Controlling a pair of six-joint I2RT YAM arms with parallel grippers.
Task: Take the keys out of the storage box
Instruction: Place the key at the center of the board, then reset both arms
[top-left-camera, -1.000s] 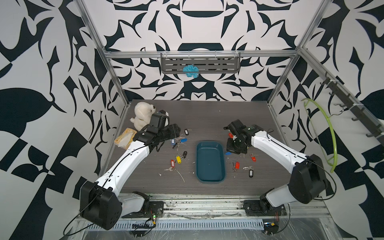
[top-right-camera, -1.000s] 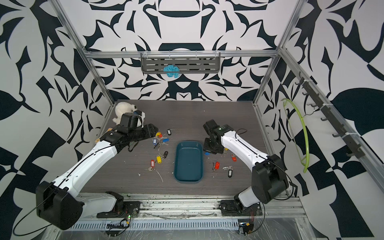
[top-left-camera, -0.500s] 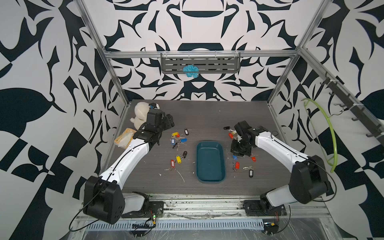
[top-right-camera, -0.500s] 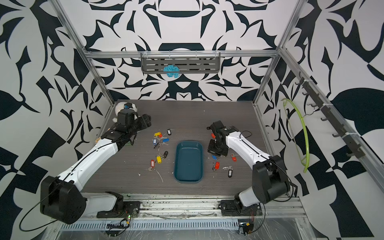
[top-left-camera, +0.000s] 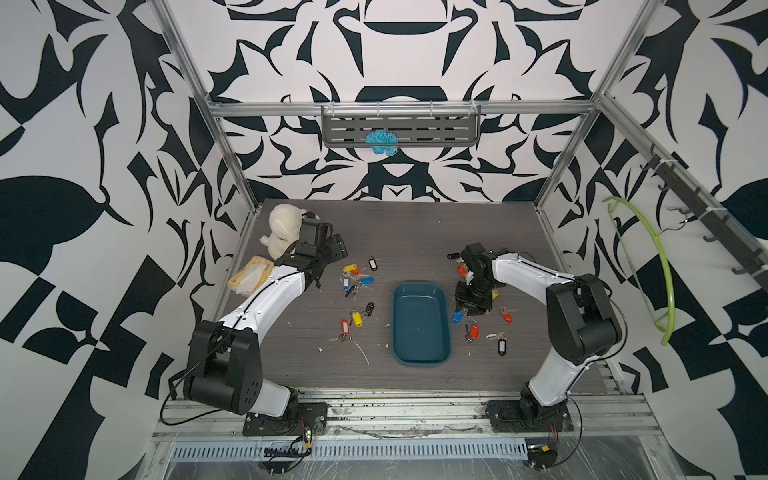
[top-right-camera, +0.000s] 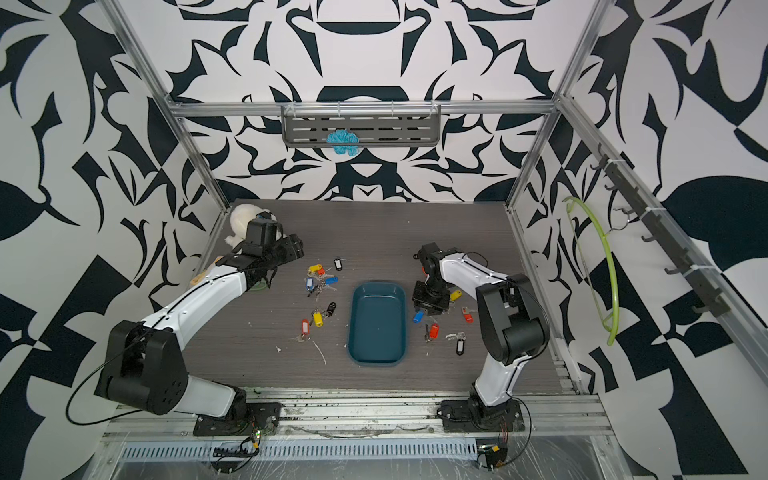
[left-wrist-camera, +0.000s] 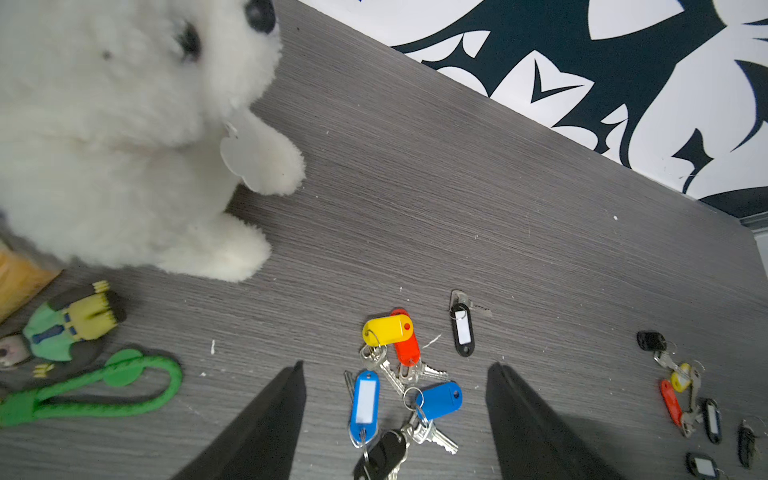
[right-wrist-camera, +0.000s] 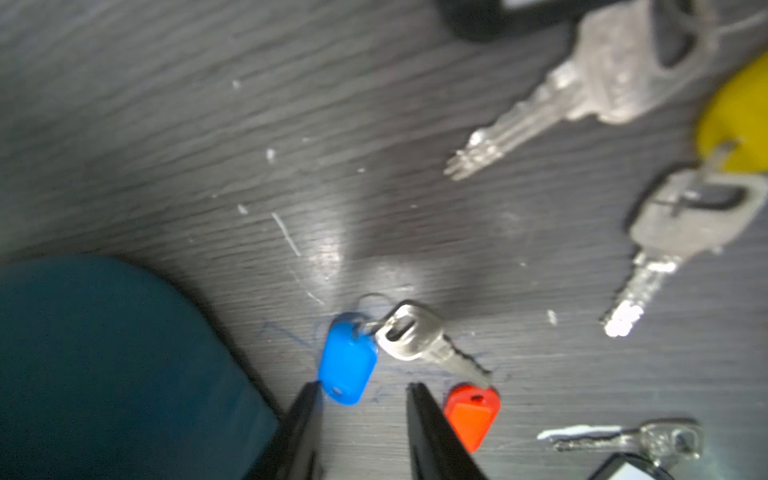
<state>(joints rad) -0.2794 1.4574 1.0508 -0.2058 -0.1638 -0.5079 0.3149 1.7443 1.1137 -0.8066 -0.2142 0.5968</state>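
- Since a second earlier, the left arm had drawn back toward the plush toy. Its left gripper hung spread wide and empty.
- Right arm angled steeply down, and the right gripper had unclamped.
- Storage box sat empty between both arms.
- Keys lay scattered on the table on either side of it.
- Blue-tagged key lay at the right fingertips, just outside the box, so lifting clear looked sufficient.
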